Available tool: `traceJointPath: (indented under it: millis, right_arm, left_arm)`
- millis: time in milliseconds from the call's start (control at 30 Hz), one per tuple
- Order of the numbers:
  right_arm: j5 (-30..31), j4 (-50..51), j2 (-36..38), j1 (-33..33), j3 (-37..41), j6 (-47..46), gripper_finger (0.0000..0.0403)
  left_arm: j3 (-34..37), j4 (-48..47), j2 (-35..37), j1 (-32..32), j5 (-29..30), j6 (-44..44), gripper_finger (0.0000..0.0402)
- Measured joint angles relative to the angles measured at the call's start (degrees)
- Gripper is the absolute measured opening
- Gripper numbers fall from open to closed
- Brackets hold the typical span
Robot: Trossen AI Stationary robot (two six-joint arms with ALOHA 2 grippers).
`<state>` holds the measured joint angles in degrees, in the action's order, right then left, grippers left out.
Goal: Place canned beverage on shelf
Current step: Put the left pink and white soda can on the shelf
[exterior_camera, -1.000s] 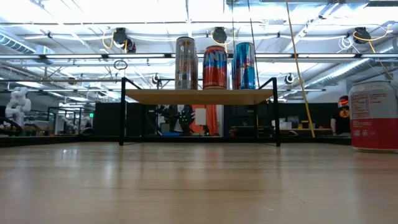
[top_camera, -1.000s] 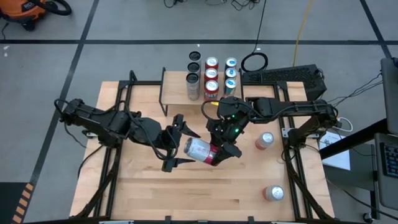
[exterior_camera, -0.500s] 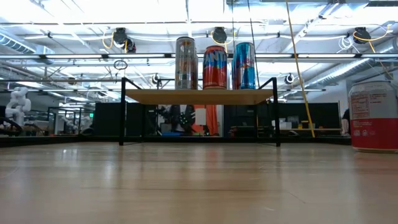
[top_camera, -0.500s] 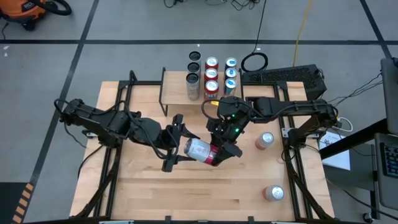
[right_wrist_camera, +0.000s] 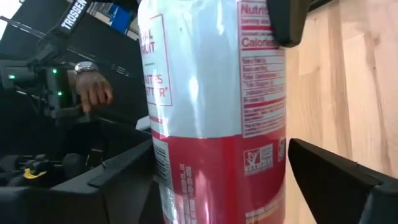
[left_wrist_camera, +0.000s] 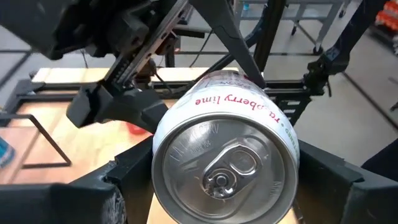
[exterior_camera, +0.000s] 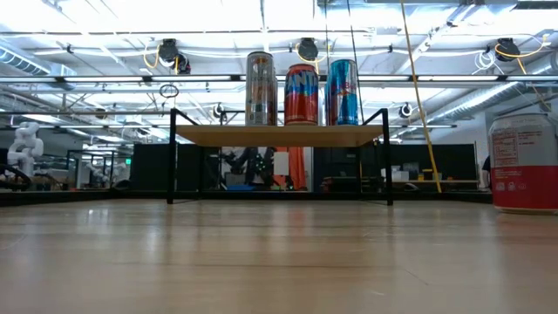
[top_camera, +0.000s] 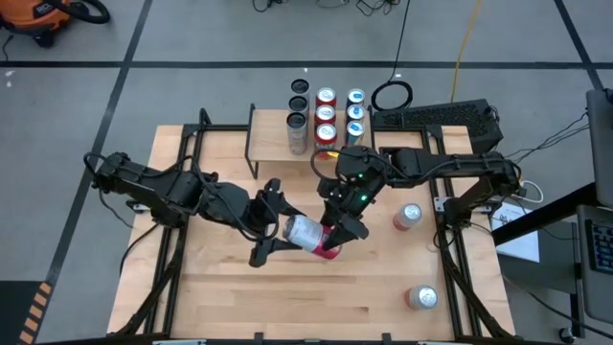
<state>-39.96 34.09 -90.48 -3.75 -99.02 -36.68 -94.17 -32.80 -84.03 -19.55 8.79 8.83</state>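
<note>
Mid-handoff: left claw (top_camera: 271, 222) grips the raspberry lime can (top_camera: 306, 231) by its top end, right claw (top_camera: 337, 237) spread around its base. Let right back off fully before heading for the shelf (top_camera: 278, 136).

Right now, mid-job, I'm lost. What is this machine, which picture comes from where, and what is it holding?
These are two dark robot arms working at a wooden table. One picture looks straight down from overhead, and one looks level across the tabletop. The other two come from a camera on each wrist. At the table's far edge is a small shelf with shelved cans standing on it. On the right side of the table stand a spare can and a second spare can. In the middle, a white-and-red can lies sideways between the two grippers. The left gripper is closed on its top end. The right gripper is open around its red bottom end.
</note>
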Motion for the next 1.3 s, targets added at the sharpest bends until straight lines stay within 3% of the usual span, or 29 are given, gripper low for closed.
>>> traceJointPath:
  millis: [200,533,733,1033,1300]
  right_arm:
    - [5.16,0.15,0.50,-0.08,0.00,2.33,0.0345]
    - [26.36,-2.22,1.67,-0.74,-2.58,7.14,0.0345]
    - [28.12,1.40,2.00,-0.81,-7.36,10.15,0.0345]
    - [31.30,21.97,2.16,-0.74,-18.29,15.47,0.0345]
    - [37.40,34.61,2.73,-0.63,-19.85,18.12,0.0345]
  left_arm:
    - [0.00,-1.12,0.00,0.02,-0.48,9.44,0.0293]
    - [0.00,-5.81,0.02,0.04,-0.17,28.26,0.0293]
    - [-0.32,-7.51,1.13,1.41,0.27,29.38,0.0293]
    - [-7.79,-23.07,2.40,11.21,-1.42,29.89,0.0293]
    - [-14.98,-37.24,2.44,24.28,-6.40,29.02,0.0293]
